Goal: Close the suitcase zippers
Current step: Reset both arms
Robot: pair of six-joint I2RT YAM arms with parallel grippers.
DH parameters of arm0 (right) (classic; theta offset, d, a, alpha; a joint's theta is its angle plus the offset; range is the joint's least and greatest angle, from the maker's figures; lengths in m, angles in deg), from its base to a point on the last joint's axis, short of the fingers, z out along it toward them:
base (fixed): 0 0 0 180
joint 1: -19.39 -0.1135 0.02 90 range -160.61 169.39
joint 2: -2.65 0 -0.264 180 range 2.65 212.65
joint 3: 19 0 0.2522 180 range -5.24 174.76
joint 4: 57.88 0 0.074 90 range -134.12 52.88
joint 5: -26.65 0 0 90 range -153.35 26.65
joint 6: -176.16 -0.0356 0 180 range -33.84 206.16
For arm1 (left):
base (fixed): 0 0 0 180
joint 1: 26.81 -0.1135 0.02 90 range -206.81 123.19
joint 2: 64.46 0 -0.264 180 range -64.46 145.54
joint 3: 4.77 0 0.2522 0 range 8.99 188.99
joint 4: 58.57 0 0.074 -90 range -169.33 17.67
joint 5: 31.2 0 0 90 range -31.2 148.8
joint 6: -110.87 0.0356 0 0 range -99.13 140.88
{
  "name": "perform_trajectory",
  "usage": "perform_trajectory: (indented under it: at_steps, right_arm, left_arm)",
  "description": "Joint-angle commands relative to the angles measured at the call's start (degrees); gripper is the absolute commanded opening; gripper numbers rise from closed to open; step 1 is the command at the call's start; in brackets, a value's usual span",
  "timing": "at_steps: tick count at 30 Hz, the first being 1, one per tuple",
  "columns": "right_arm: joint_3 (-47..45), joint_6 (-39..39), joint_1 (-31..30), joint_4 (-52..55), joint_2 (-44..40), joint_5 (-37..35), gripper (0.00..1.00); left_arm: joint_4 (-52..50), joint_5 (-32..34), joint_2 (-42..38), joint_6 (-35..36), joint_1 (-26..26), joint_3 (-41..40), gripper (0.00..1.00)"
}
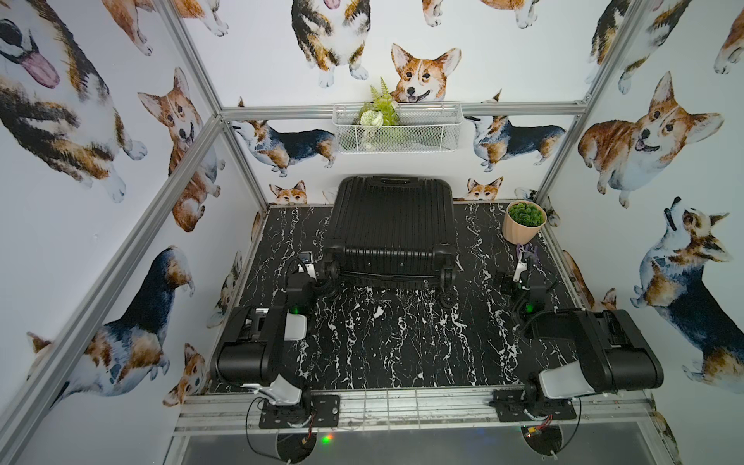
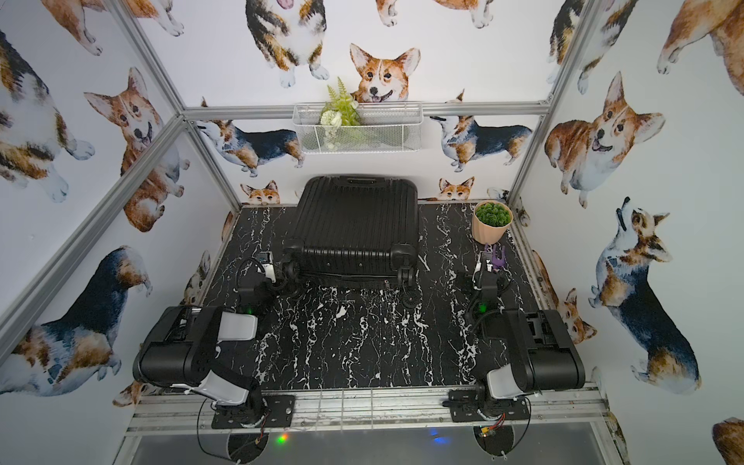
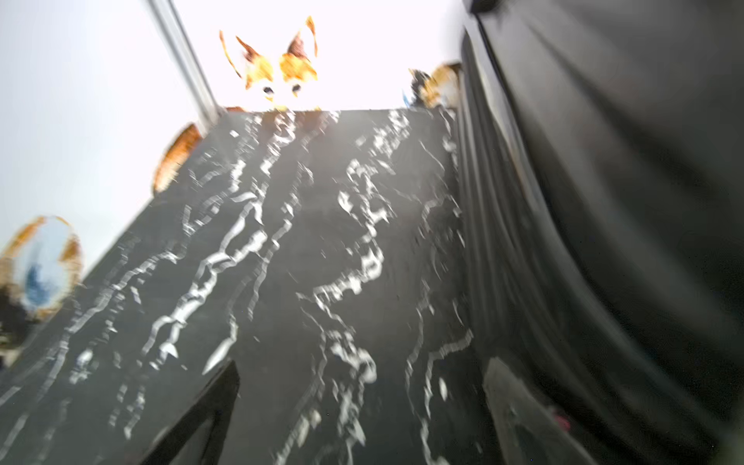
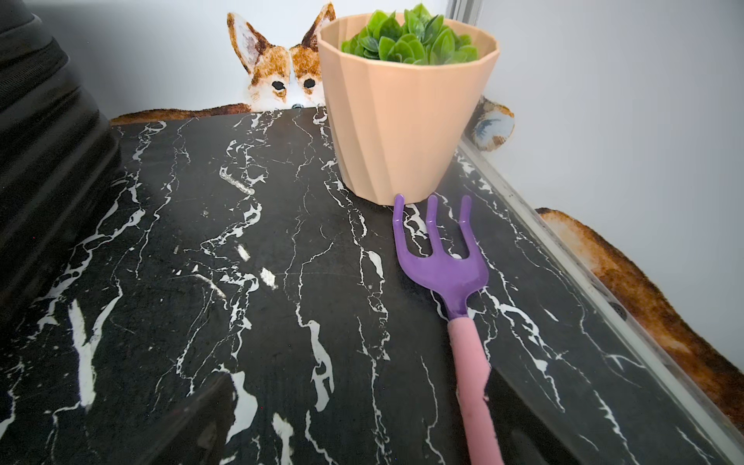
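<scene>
L gripper (image 3: 362,374): jaws spread, low by wheel corner of suitcase (image 1: 392,225); view blurry. Suitcase flat, mid-back of table (image 1: 382,342), wheels toward arms. R gripper (image 4: 350,394): jaws spread, nothing pinched. Purple rake (image 4: 443,273) on table, pink handle by one finger, prongs just by peach pot (image 4: 398,129).

Left tool (image 3: 362,382), right tool (image 4: 360,386): jaws apart

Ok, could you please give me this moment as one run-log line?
suitcase: lying flat, halves together | left gripper: open, beside its wheel | right gripper: open, rake handle between jaws
</scene>
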Motion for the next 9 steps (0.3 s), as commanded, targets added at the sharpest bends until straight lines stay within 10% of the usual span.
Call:
perform_trajectory:
  at_steps: [1, 9]
  right_arm:
    - [0.3, 0.3, 0.0, -1.6, 0.0, -0.3, 1.0]
    - [-0.2, 0.4, 0.0, -2.3, -0.2, -0.5, 1.0]
  left_arm:
    - [2.4, -2.5, 0.2, 0.9, 0.1, -0.4, 1.0]
    - [-1.6, -0.4, 0.3, 0.1, 0.2, 1.8, 1.0]
